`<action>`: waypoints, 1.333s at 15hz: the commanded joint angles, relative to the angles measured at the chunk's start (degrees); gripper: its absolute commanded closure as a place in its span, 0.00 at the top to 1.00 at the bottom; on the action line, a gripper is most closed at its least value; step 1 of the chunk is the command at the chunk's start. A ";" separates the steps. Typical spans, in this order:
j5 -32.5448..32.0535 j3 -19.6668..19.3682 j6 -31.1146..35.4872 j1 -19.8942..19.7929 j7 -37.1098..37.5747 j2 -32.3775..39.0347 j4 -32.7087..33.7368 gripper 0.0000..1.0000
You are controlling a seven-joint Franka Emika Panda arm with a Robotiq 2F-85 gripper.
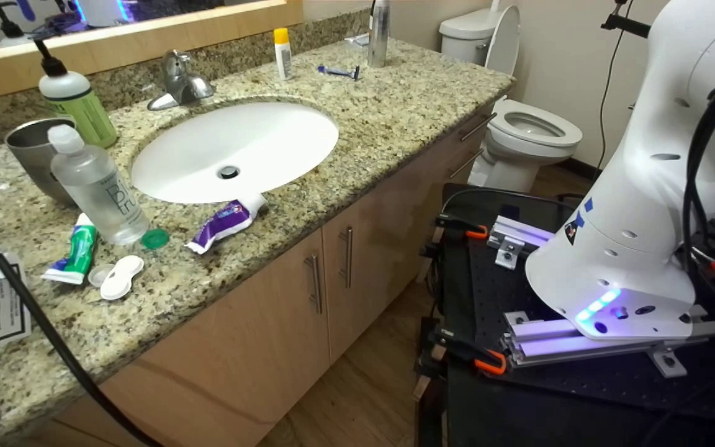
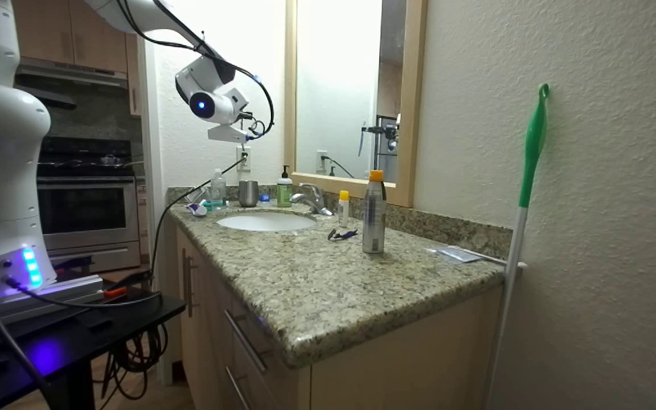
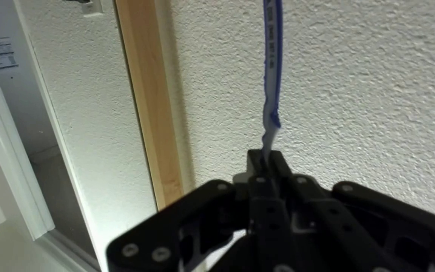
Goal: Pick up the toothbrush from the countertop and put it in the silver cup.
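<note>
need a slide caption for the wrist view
Blue toothbrush gripped by the fingers, before a textured wall beside a wooden frame.

I am making out "tru" on the clear plastic bottle with a white cap (image 1: 100, 191), beneath a line starting with "B". On the slim blue-and-whitish toothbrush (image 3: 273, 56), the white black-bordered rectangular tag (image 1: 0, 310) and the pale paper sheet (image 3: 2, 53), print is showing too small or blurred for me.
</note>
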 commanded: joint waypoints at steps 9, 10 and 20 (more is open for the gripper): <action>9.64 2.13 -2.56 -1.51 -10.72 12.56 6.74 0.02; 7.60 -2.95 -2.32 1.68 -6.90 14.37 10.10 0.02; 6.98 1.07 2.90 -0.18 1.62 14.03 7.39 0.02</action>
